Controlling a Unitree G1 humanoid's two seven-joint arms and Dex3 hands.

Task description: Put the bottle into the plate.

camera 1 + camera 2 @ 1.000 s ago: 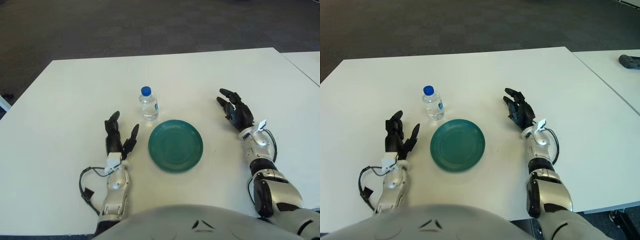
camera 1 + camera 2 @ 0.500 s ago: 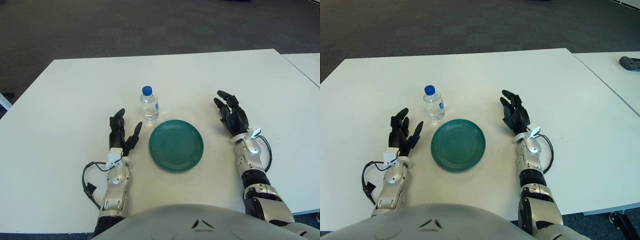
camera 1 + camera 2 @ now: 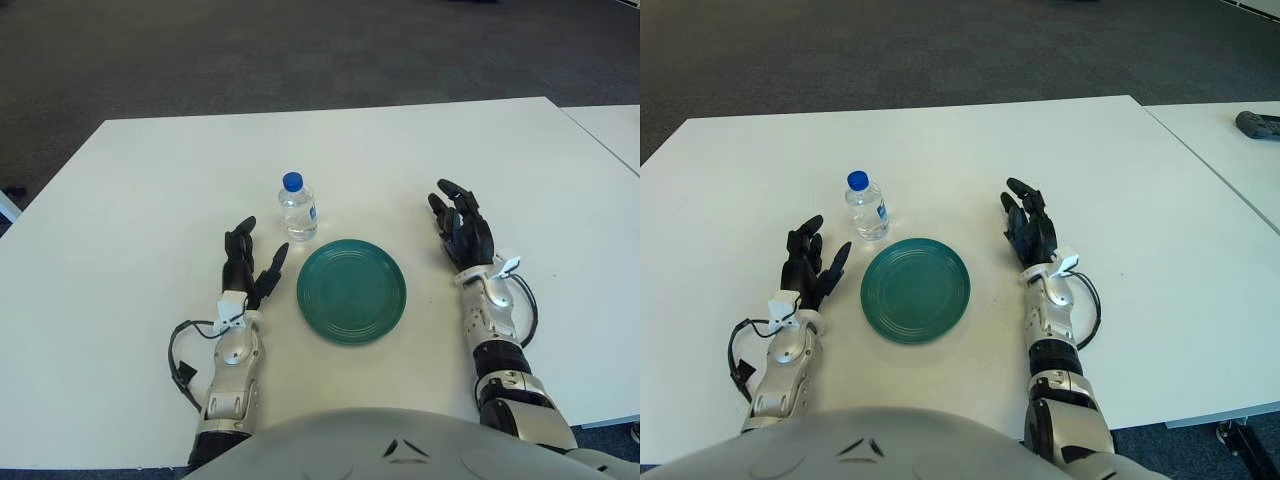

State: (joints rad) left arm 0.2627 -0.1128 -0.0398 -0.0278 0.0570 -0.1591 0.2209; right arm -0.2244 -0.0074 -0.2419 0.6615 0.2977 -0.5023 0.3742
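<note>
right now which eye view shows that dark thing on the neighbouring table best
The right eye view: the dark object lies in plain sight at the far right edge, on the second table. Its identity is too small to tell. The left eye view shows only a corner of that table and nothing of the object.

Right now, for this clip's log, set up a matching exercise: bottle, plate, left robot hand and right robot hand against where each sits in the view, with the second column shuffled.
Things:
1. bottle
2. plate
3. left robot hand
4. right robot hand

Places or states:
A. open, to the right of the plate
B. green, between the two hands, holding nothing
C. upright with a blue cap, beyond the plate's far-left rim
D. open, to the left of the plate

Pairs: 1-C, 2-B, 3-D, 4-A
</note>
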